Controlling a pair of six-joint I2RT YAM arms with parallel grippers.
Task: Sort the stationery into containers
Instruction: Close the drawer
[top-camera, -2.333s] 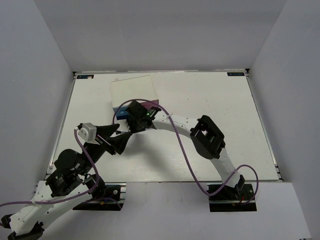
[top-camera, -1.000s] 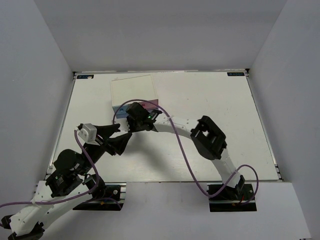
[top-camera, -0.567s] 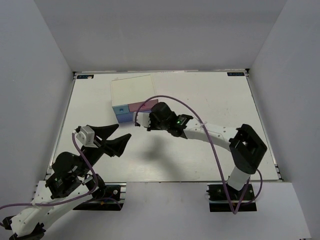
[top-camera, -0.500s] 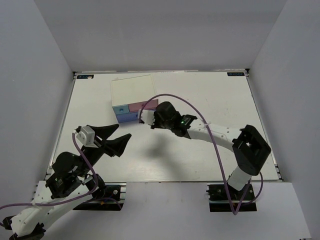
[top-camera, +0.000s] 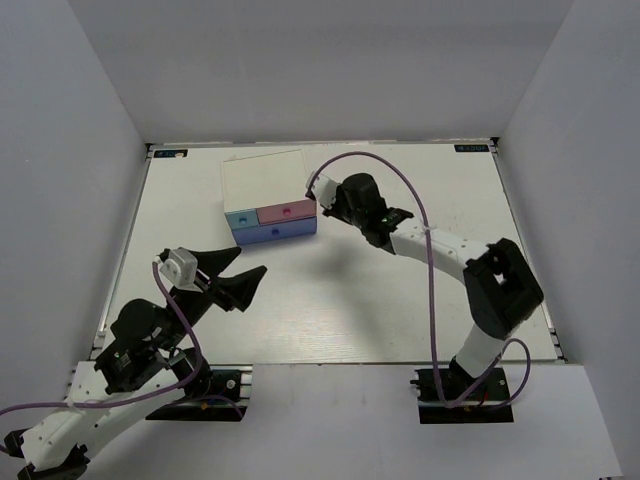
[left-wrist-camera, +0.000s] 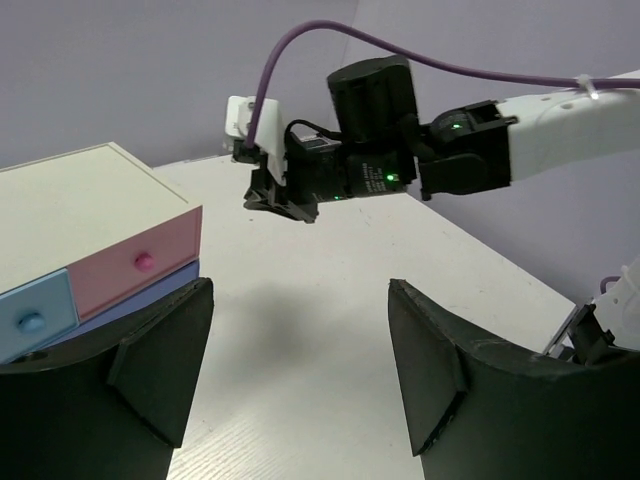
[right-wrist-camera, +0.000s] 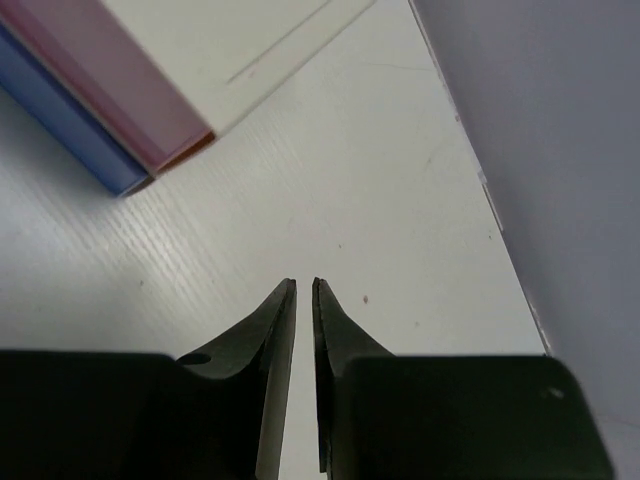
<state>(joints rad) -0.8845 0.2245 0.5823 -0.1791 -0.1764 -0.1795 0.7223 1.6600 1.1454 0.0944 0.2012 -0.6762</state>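
White R arm (top-camera: 437, 246) outstretched, fingers (right-wrist-camera: 272, 350) near-closed, beside drawer unit (top-camera: 262, 178)

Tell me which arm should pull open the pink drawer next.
Probably left: the left gripper is open and its camera sees the front of the pink drawer. The right gripper is shut beside the drawer unit, pointing past it.

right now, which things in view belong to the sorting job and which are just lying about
Job: white-topped boxy drawer unit, its light blue drawer, pink drawer, wide periwinkle drawer; no stationery in view.
Lying about: small labels at the table's far corners.
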